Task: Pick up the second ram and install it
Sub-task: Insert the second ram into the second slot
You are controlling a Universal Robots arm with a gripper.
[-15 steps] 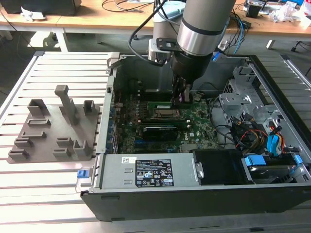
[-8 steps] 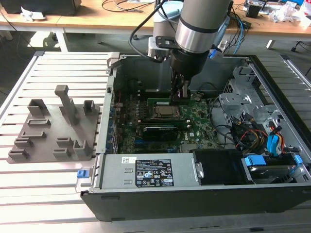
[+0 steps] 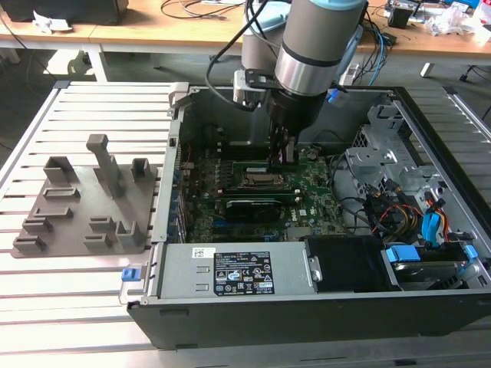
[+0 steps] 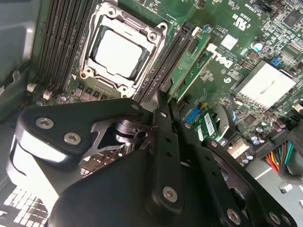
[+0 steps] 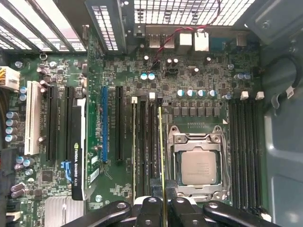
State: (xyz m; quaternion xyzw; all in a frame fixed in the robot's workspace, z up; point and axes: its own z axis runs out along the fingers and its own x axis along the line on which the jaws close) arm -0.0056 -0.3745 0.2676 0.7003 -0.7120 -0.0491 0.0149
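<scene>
The pincer point(image 5: 163, 208) is closed on the second ram point(image 5: 161, 146), holding it edge-on, low inside the open computer case point(image 3: 253, 307) over the memory slots point(image 5: 144, 142) beside the CPU socket point(image 5: 199, 163). Judging by this, insertion is under way; seating calls for the stick to line up squarely with its slot and take an even downward press. The case lies on a slatted metal surface point(image 3: 84, 291), with a grey fixture tray point(image 3: 84, 207) at the exterior view's left and wooden desks point(image 3: 138, 31) on the far side.
</scene>
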